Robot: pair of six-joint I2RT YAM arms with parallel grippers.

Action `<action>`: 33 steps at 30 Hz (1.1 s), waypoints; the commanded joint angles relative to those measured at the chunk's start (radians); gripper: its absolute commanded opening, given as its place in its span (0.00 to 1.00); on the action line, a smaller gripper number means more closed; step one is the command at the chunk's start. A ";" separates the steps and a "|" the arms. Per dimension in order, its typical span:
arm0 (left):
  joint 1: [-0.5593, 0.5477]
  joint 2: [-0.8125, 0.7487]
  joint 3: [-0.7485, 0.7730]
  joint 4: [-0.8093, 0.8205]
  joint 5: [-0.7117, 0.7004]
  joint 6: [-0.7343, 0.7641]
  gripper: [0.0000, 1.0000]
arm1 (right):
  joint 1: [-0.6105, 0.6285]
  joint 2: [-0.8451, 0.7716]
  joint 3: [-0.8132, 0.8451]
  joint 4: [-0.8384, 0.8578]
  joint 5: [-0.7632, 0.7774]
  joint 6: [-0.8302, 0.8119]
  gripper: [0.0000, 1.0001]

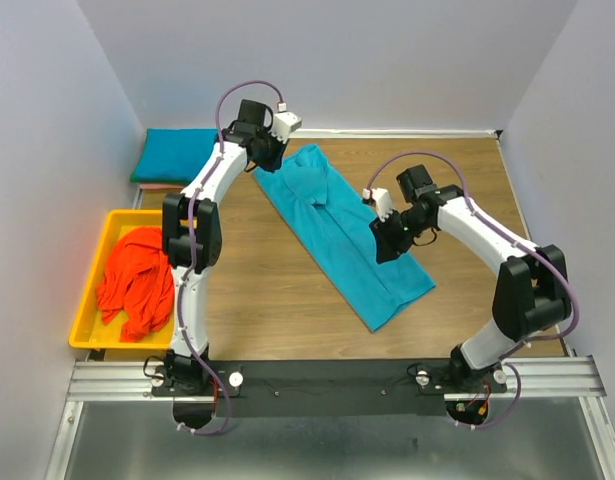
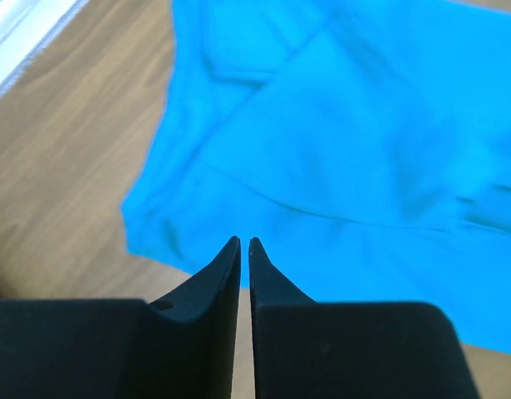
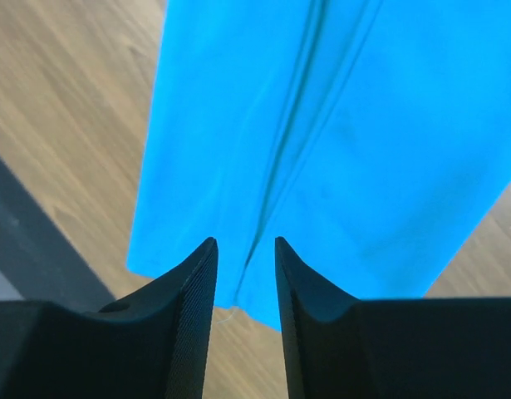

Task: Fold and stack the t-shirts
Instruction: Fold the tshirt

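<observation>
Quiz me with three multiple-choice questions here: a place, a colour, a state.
1. Where is the orange-red cloth?
A) on the floor
B) in the yellow tray
C) held by an arm
2. What colour is the shirt on the table?
A) white
B) orange
C) teal-blue
3. How does that shirt lie?
A) heaped
B) flat, in a long strip
C) hanging
Answers:
1. B: it fills the tray at left.
2. C: both wrist views show teal.
3. B: it stretches flat across the table.

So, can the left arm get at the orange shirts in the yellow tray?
Probably yes. The orange shirts lie uncovered in the yellow tray beside the left arm, with nothing between; its tool is over the teal shirt's far end.
</observation>
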 commanded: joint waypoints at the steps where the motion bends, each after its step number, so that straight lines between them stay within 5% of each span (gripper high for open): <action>1: -0.053 -0.119 -0.191 0.013 0.122 -0.097 0.14 | -0.005 0.095 0.008 0.029 0.101 -0.028 0.40; 7: -0.121 -0.165 -0.388 0.034 0.144 -0.154 0.13 | -0.008 0.204 0.007 0.057 0.234 -0.096 0.34; 12: -0.133 -0.093 -0.387 0.013 0.084 -0.156 0.09 | -0.008 0.221 -0.050 0.059 0.204 -0.109 0.33; 19: -0.125 0.064 -0.206 -0.070 0.026 -0.084 0.08 | 0.041 0.252 -0.109 0.083 -0.012 -0.037 0.32; 28: -0.081 0.331 0.332 -0.179 -0.029 -0.016 0.09 | 0.147 0.286 0.000 0.145 -0.290 0.110 0.45; 33: -0.058 0.179 0.203 -0.082 0.021 -0.018 0.15 | 0.086 0.241 0.089 0.138 -0.289 0.127 0.47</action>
